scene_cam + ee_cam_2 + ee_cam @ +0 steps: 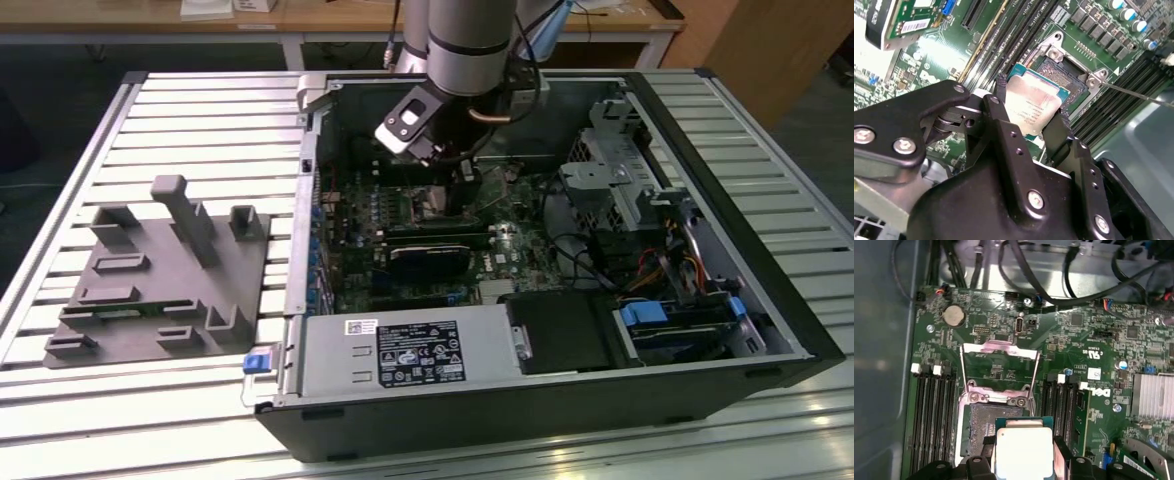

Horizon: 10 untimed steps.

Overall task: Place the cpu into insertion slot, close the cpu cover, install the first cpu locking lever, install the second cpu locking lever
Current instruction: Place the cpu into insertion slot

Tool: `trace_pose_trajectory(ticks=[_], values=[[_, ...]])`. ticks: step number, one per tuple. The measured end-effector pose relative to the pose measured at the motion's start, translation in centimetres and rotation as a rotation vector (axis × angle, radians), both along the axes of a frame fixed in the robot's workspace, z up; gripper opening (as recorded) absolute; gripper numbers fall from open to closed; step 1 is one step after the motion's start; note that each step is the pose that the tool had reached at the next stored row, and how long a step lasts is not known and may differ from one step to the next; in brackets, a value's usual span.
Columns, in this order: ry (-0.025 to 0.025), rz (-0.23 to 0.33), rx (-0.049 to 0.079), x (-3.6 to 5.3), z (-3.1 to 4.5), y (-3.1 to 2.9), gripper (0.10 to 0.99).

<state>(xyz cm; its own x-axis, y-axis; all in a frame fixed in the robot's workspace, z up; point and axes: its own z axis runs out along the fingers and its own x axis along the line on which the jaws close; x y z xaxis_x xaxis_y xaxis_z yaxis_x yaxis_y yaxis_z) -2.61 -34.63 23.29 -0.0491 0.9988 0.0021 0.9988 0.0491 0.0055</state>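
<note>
My gripper (pixel 1029 120) is shut on the cpu (pixel 1031 106), a pale silver square chip on a green base, pinched by two opposite edges. It hangs tilted just above the insertion slot (pixel 1068 82), partly overlapping it. In the first wrist view the cpu (pixel 1024 452) sits between the black fingers (pixel 985 451), over the near part of the dark insertion slot (pixel 981 422). The cpu cover (pixel 999 346) is swung open, lying beyond the slot. A thin locking lever (pixel 1134 95) sticks out beside the socket. In the exterior view the gripper (pixel 447 165) reaches into the open computer case.
Long black memory slots (pixel 934 410) flank the socket on both sides. A black card (pixel 427 258), a power supply (pixel 400 350) and a drive cage (pixel 614 170) crowd the case. Cables (pixel 1064 285) run along the far board edge. A grey fixture (pixel 154 275) lies on the slatted table.
</note>
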Motion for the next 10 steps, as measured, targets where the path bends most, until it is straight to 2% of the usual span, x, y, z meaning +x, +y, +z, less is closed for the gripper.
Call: trace_pose_trajectory(ticks=[5,10], values=[[0.0001,-0.051,0.000,0.01,-0.12,0.09,0.541],[0.0001,-0.057,0.000,0.01,-0.20,0.61,0.541]])
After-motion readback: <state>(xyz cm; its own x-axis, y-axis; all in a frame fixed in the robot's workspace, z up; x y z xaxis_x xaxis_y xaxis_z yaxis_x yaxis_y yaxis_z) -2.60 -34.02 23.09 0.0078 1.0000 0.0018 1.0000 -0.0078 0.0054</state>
